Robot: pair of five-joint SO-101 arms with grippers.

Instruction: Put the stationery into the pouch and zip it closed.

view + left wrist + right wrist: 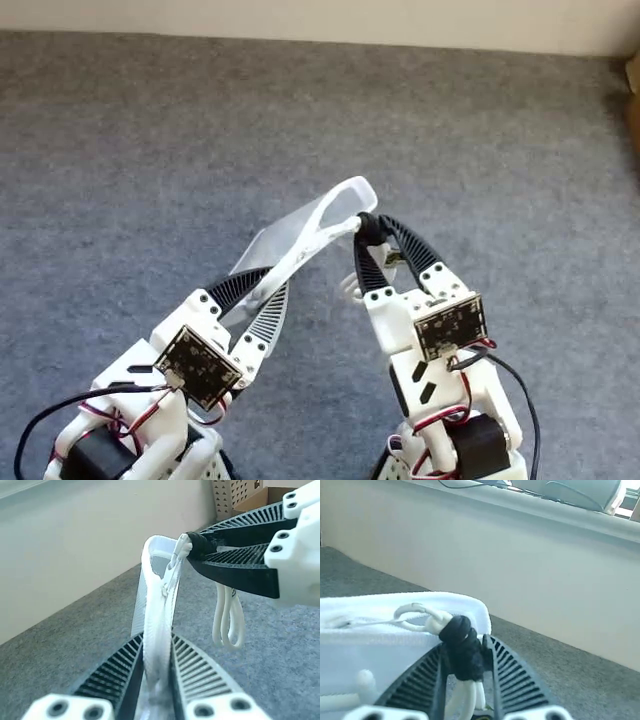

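The left gripper [262,290] gripped the near end of the translucent pouch [300,250], which hung above the grey table [120,150]. The right gripper [372,236] was pinched on the black-wrapped zipper pull [368,226]. Best, probably: left firm, right drawing straight along the taut zip.

Nothing legible shows in any view: no text, number, label or sign. In the high view, the left circuit board [200,366] on the left arm's wrist and the right circuit board [450,326] on the right arm's wrist carry pale specks. These may be printed marks, but they are too small to tell.
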